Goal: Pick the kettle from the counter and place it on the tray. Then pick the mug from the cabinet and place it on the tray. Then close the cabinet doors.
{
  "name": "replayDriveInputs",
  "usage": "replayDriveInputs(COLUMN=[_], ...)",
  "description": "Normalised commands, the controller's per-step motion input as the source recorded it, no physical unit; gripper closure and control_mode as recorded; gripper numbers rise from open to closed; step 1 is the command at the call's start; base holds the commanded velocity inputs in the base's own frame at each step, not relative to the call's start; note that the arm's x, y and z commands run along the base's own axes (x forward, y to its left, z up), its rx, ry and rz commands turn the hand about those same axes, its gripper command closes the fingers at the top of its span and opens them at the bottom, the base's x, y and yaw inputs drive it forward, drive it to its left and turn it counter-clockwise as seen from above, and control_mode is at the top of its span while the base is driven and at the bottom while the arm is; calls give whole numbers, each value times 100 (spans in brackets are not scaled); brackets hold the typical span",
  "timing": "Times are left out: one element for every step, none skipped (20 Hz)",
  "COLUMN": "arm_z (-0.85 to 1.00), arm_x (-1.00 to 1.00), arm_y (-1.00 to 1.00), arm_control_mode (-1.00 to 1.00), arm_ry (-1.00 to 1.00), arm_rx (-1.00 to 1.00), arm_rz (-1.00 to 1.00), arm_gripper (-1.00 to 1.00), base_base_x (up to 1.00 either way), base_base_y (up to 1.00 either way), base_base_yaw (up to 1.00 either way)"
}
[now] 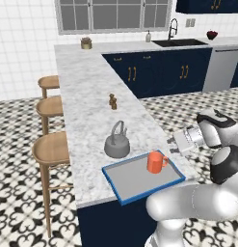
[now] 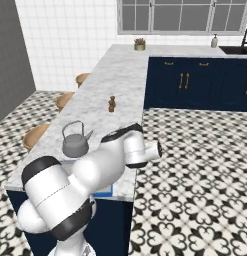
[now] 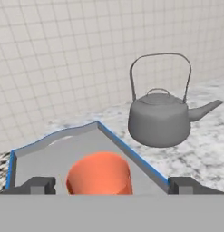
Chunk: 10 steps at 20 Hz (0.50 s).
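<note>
The orange mug (image 1: 156, 162) stands upright on the blue-rimmed grey tray (image 1: 135, 181), near the tray's right end. The grey kettle (image 1: 117, 142) sits on the marble counter (image 1: 86, 96) just beyond the tray's far rim, off the tray. My gripper (image 1: 171, 145) hovers right of the mug, open and holding nothing. In the hand view the mug (image 3: 99, 174) sits low between my gripper's (image 3: 112, 186) spread fingertips (image 3: 38, 185), with the tray (image 3: 45, 156) under it and the kettle (image 3: 158, 118) behind. In the right base view the kettle (image 2: 75, 141) shows beside my arm. The cabinet and its doors are in view.
A small brown shaker (image 1: 112, 101) stands farther along the counter and a potted plant (image 1: 86, 43) at its far end. Wooden stools (image 1: 50, 149) line the counter's left side. The tray lies close to the counter's near edge. Navy base cabinets and a sink (image 1: 178, 42) run along the back.
</note>
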Motion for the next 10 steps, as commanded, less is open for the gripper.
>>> replayDriveInputs(arm_z=[47,48,46,42,42,41,42,40,42,37], arm_x=[-5,-5,-3,-2,0,0,0,0,0,0], arm_y=[29,33,36,24,26,32,33,33,30,33], arm_control_mode=[-100,-100,-100,-100,-100,-100,-100,-100,-100,-100], arm_ry=[7,8,9,13,17,19,21,21,22,23], arm_rx=[0,0,0,0,0,0,0,0,0,0], arm_rz=[-15,-19,-23,-28,-32,-34,-38,-38,-39,-40], arm_gripper=[-100,-100,-100,-100,-100,-100,-100,-100,-100,-100], base_base_x=[0,0,0,0,0,0,0,0,0,0], base_base_y=[0,0,0,0,0,0,0,0,0,0], base_base_yaw=[0,0,0,0,0,0,0,0,0,0])
